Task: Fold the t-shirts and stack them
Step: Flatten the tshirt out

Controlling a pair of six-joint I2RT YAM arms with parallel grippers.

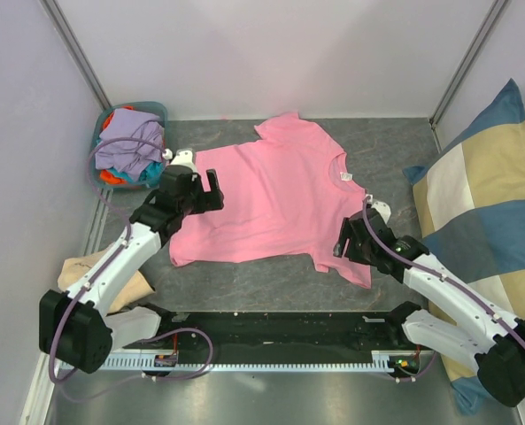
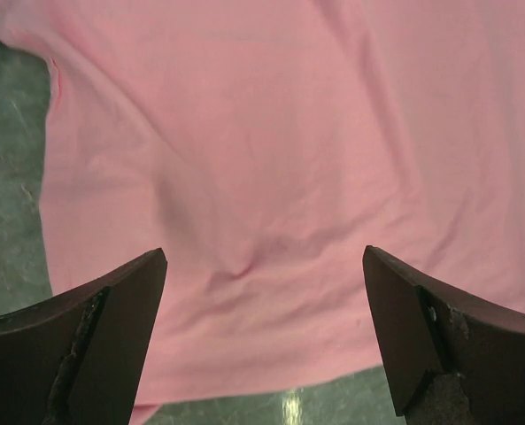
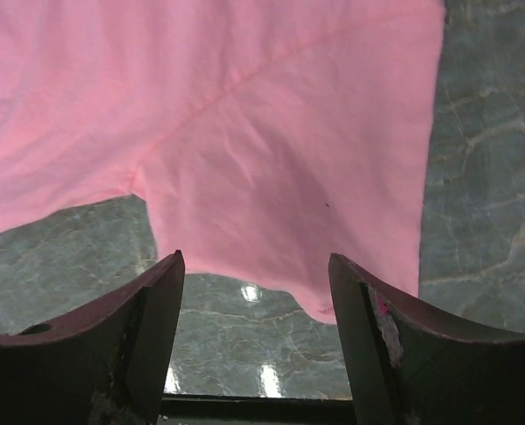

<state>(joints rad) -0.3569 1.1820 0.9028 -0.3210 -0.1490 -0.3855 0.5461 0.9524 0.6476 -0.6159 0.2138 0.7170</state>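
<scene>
A bright pink t-shirt (image 1: 271,199) lies spread flat on the grey table, its white neck label (image 1: 345,177) towards the right. My left gripper (image 1: 211,190) hovers over the shirt's left part, open, with nothing between its fingers. In the left wrist view the gripper (image 2: 264,252) stands wide above pink cloth (image 2: 271,133), just inside the fabric's edge. My right gripper (image 1: 343,241) is open over the shirt's near sleeve. In the right wrist view the gripper (image 3: 255,257) frames the sleeve's (image 3: 289,177) edge and holds nothing. More t-shirts (image 1: 129,146), lavender, teal and orange, are heaped at the back left.
The heap sits in a teal basket (image 1: 156,111) in the back left corner. A large blue-and-cream checked cushion (image 1: 483,221) leans along the right side. A beige cloth (image 1: 89,270) lies under the left arm. Walls close off the back and sides.
</scene>
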